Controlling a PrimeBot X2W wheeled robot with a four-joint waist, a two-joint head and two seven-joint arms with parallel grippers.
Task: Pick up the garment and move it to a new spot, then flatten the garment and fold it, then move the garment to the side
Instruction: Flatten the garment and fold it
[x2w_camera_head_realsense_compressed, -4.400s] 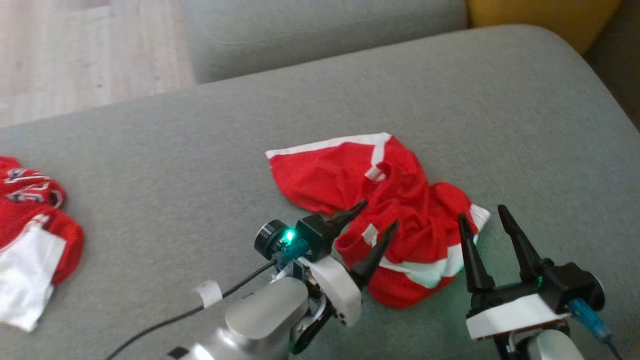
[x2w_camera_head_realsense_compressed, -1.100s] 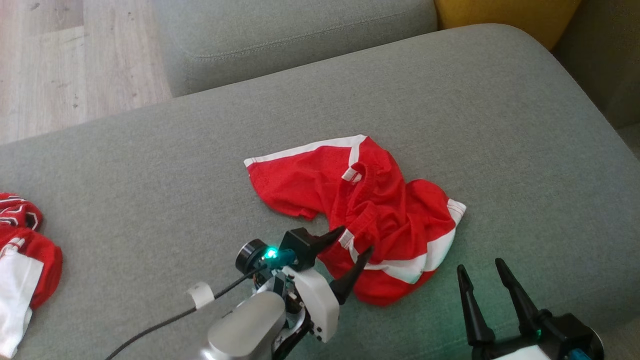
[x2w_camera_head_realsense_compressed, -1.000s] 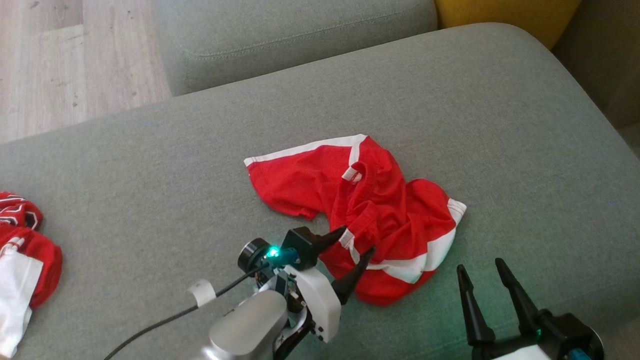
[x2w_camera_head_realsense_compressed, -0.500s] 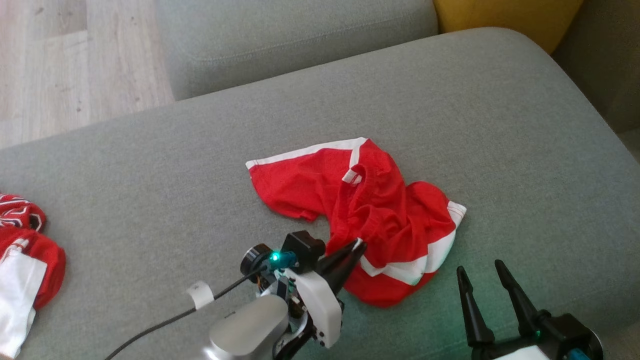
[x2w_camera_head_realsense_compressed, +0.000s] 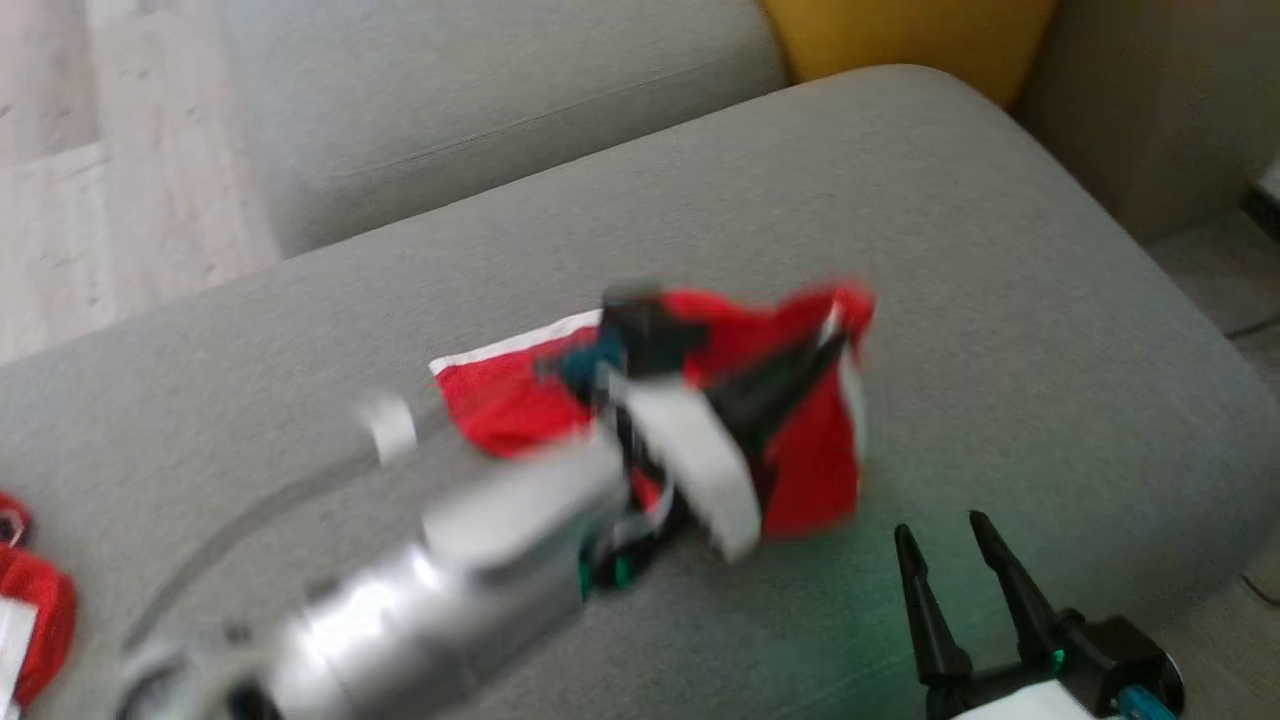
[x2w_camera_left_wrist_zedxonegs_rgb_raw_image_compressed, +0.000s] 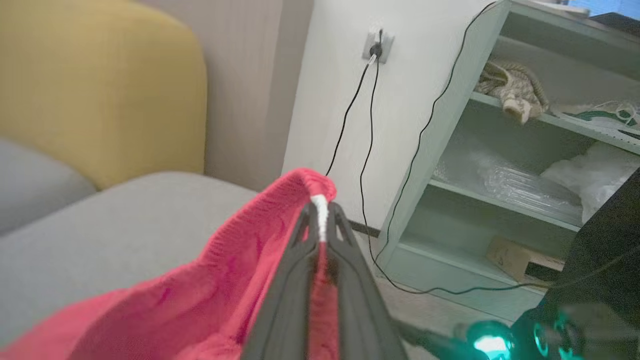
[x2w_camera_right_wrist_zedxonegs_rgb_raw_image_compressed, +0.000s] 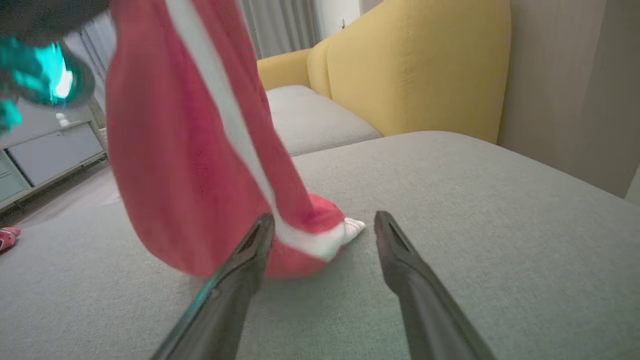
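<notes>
The garment (x2w_camera_head_realsense_compressed: 810, 440) is a red jersey with white stripes, lifted off the grey sofa seat and hanging, its low end still on the cushion (x2w_camera_right_wrist_zedxonegs_rgb_raw_image_compressed: 320, 240). My left gripper (x2w_camera_head_realsense_compressed: 830, 345) is raised and blurred in the head view, shut on the garment's edge. In the left wrist view the left gripper (x2w_camera_left_wrist_zedxonegs_rgb_raw_image_compressed: 321, 212) pinches a red and white hem (x2w_camera_left_wrist_zedxonegs_rgb_raw_image_compressed: 300, 190) between its closed fingers. My right gripper (x2w_camera_head_realsense_compressed: 940, 535) stands open near the seat's front edge at the lower right, right of the hanging cloth. The right wrist view shows the right gripper (x2w_camera_right_wrist_zedxonegs_rgb_raw_image_compressed: 322, 220) open just before the garment (x2w_camera_right_wrist_zedxonegs_rgb_raw_image_compressed: 200, 165).
A second red and white garment (x2w_camera_head_realsense_compressed: 30, 620) lies at the seat's left edge. The grey sofa seat (x2w_camera_head_realsense_compressed: 1000, 300) ends at the right, with a yellow cushion (x2w_camera_head_realsense_compressed: 900, 40) behind. Wooden floor (x2w_camera_head_realsense_compressed: 60, 200) lies at the left. A pale green shelf (x2w_camera_left_wrist_zedxonegs_rgb_raw_image_compressed: 500, 150) and cables stand beyond the sofa.
My left gripper shut on the garment's edge, then lifted it up and to the right, so the cloth now hangs. The head camera has shifted. The right gripper stays open.
</notes>
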